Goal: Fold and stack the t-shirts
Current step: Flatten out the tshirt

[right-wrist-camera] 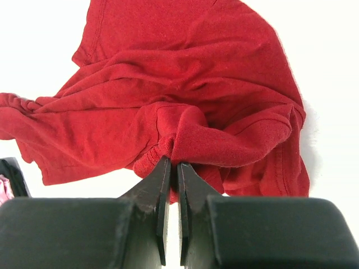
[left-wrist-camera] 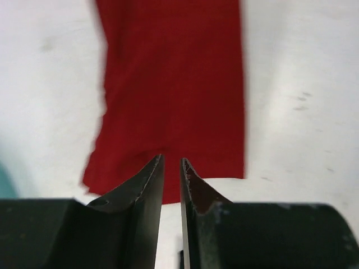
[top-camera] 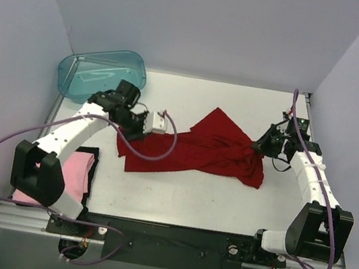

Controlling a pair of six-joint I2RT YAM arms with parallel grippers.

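The dark red t-shirt (top-camera: 197, 151) lies crumpled across the middle of the table. My left gripper (top-camera: 132, 132) is at its left end. In the left wrist view its jaws (left-wrist-camera: 171, 159) are closed to a thin slit with nothing in it, and a flat strip of shirt stretches away. My right gripper (top-camera: 258, 147) is at the shirt's right end, shut (right-wrist-camera: 173, 161) on a bunched fold of the red cloth (right-wrist-camera: 185, 67). The pale pink t-shirt (top-camera: 74, 171) lies folded at the near left, partly hidden by my left arm.
The translucent teal tub (top-camera: 100, 74) stands at the far left, just behind my left gripper. A dark cloth (top-camera: 93, 158) lies under the pink shirt's right edge. Grey walls close in the table at the back and both sides.
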